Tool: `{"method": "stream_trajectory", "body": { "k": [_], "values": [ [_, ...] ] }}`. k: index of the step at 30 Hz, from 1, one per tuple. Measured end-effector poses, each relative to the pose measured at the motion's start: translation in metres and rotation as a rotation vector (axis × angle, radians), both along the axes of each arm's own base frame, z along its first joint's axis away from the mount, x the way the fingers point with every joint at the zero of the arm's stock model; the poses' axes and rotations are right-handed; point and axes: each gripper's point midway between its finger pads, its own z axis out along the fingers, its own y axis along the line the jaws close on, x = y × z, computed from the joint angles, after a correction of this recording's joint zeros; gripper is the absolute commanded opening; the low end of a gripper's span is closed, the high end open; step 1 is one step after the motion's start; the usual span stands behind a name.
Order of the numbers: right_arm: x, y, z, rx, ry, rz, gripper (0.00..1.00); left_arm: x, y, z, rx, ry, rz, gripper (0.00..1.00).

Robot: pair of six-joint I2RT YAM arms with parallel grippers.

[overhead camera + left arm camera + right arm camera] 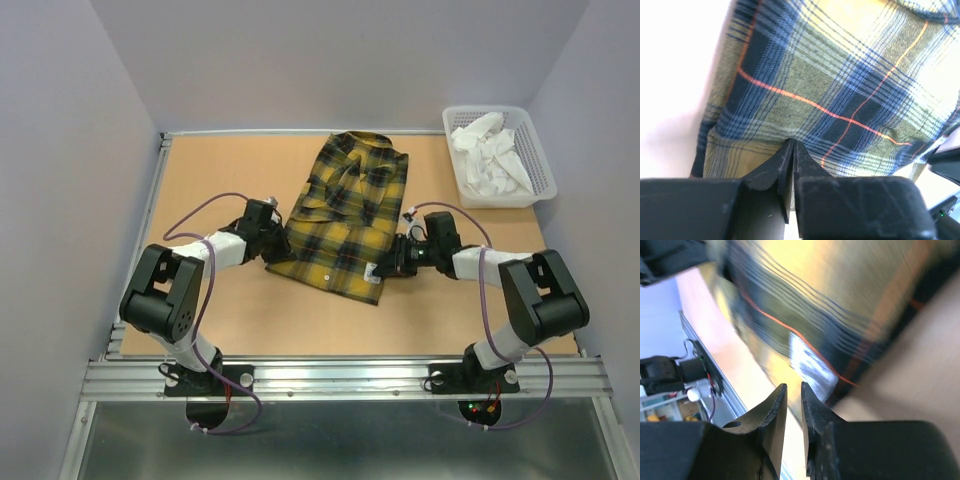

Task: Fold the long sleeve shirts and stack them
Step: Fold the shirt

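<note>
Currently: one shirt [345, 215] in work. It lies flat on the desk [220, 180], left of the basket [546, 170] with a strip of bare board between, collar end about level with the basket and hem end nearer the arm bases. Front faces up, and a single white button is visible near the hem.

Fold status (judged): both sleeves look turned in over the body, so the outline is a long narrow rectangle. The far half is rumpled around the chest. I take the side folds as done. The hem-to-collar fold is not yet done.

Left tool [272, 238]: at the shirt's long edge on the side away from the basket, toward the hem. In the wrist view its jaws [792, 145] are pressed almost together, tips right against the plaid at a fold. Cannot tell whether a layer of cloth sits between them.

Right tool [385, 268]: at the hem corner on the basket side, next to a small white label [810, 365]. Wrist view is blurred. Its jaws [792, 390] stand narrowly spread with nothing between them, and the cloth lies just beyond the tips.

Remaining (judged): get both hem corners in hand, carry the hem over to the collar, flatten, then place as the base of a stack. No stack exists on the desk, and no second plaid shirt is in view. The basket holds crumpled white cloth [490, 155], and I cannot tell what garments these are.
</note>
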Motion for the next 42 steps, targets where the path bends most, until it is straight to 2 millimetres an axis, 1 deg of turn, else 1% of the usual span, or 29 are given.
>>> {"method": "stream_trajectory", "body": {
  "k": [2,3,4,8,9,11,12,13,14,15,17,18,20,22,23,25,27,28,29,31,32,34,35,36,37,38,39,40,42],
  "values": [
    [0.011,0.002,0.018,0.007,-0.044,-0.009,0.24,0.005,0.003,0.006,0.012,-0.009,0.008,0.26],
    [0.018,0.004,0.027,0.013,-0.066,-0.013,0.24,0.01,0.003,0.013,0.012,-0.023,0.013,0.29],
    [0.028,0.006,0.04,0.024,-0.102,-0.019,0.24,0.017,0.001,0.023,0.008,-0.044,0.015,0.29],
    [0.066,0.016,0.089,0.064,-0.227,-0.029,0.24,0.053,-0.012,0.069,-0.031,-0.166,0.007,0.3],
    [0.073,0.018,0.098,0.072,-0.25,-0.031,0.24,0.064,-0.016,0.084,-0.046,-0.209,0.004,0.29],
    [0.088,0.023,0.11,0.085,-0.29,-0.033,0.24,0.079,-0.022,0.101,-0.064,-0.26,-0.001,0.29],
    [0.094,0.024,0.111,0.084,-0.298,-0.038,0.24,0.088,-0.026,0.108,-0.072,-0.286,-0.004,0.29],
    [0.099,0.024,0.107,0.08,-0.295,-0.043,0.24,0.095,-0.029,0.109,-0.078,-0.297,-0.008,0.29],
    [0.102,0.025,0.103,0.076,-0.288,-0.045,0.24,0.103,-0.033,0.108,-0.086,-0.307,-0.016,0.28],
    [0.104,0.025,0.096,0.069,-0.274,-0.048,0.24,0.106,-0.035,0.101,-0.085,-0.298,-0.019,0.28],
    [0.107,0.024,0.072,0.045,-0.219,-0.058,0.24,0.109,-0.038,0.082,-0.079,-0.269,-0.027,0.27],
    [0.108,0.024,0.063,0.036,-0.199,-0.062,0.24,0.109,-0.039,0.065,-0.069,-0.235,-0.031,0.27],
    [0.109,0.022,0.046,0.013,-0.164,-0.074,0.23,0.108,-0.039,0.041,-0.054,-0.187,-0.035,0.26],
    [0.108,0.019,0.03,-0.013,-0.136,-0.09,0.23,0.105,-0.037,0.011,-0.03,-0.126,-0.035,0.25],
    [0.106,0.015,0.023,-0.029,-0.125,-0.101,0.23,0.104,-0.04,0.003,-0.04,-0.11,-0.037,0.25],
    [0.102,0.007,0.011,-0.051,-0.102,-0.12,0.23,0.112,-0.038,0.006,-0.041,-0.13,-0.028,0.25],
    [0.1,-0.006,-0.001,-0.079,-0.083,-0.153,0.23,0.114,-0.036,0.006,-0.035,-0.136,-0.022,0.25],
    [0.099,-0.018,-0.007,-0.098,-0.069,-0.187,0.24,0.114,-0.033,0.005,-0.03,-0.132,-0.017,0.26],
    [0.099,-0.028,-0.011,-0.115,-0.063,-0.215,0.24,0.115,-0.031,0.005,-0.026,-0.131,-0.013,0.29],
    [0.102,-0.043,-0.012,-0.151,-0.067,-0.261,0.26,0.116,-0.027,0.006,-0.013,-0.137,-0.006,0.31],
    [0.106,-0.052,-0.009,-0.174,-0.084,-0.286,0.29,0.115,-0.024,0.008,-0.003,-0.137,-0.002,0.34],
    [0.109,-0.061,0.0,-0.204,-0.113,-0.312,0.37,0.114,-0.018,0.016,0.018,-0.144,0.003,0.47],
    [0.108,-0.063,0.005,-0.214,-0.125,-0.317,0.49,0.114,-0.015,0.025,0.029,-0.163,0.004,0.54],
    [0.109,-0.065,0.013,-0.223,-0.145,-0.321,0.53,0.113,-0.011,0.034,0.043,-0.186,0.006,0.65],
    [0.109,-0.067,0.019,-0.228,-0.161,-0.328,0.56,0.111,-0.008,0.043,0.048,-0.206,0.012,0.71],
    [0.11,-0.069,0.027,-0.235,-0.183,-0.334,0.6,0.109,-0.004,0.054,0.059,-0.232,0.01,0.75],
    [0.11,-0.069,0.031,-0.238,-0.192,-0.335,0.61,0.106,0.0,0.066,0.07,-0.26,0.015,0.8],
    [0.11,-0.071,0.034,-0.245,-0.197,-0.339,0.63,0.103,0.004,0.075,0.08,-0.285,0.016,0.82],
    [0.111,-0.071,0.036,-0.258,-0.196,-0.341,0.66,0.099,0.009,0.083,0.1,-0.311,0.016,0.86]
  ]
}}
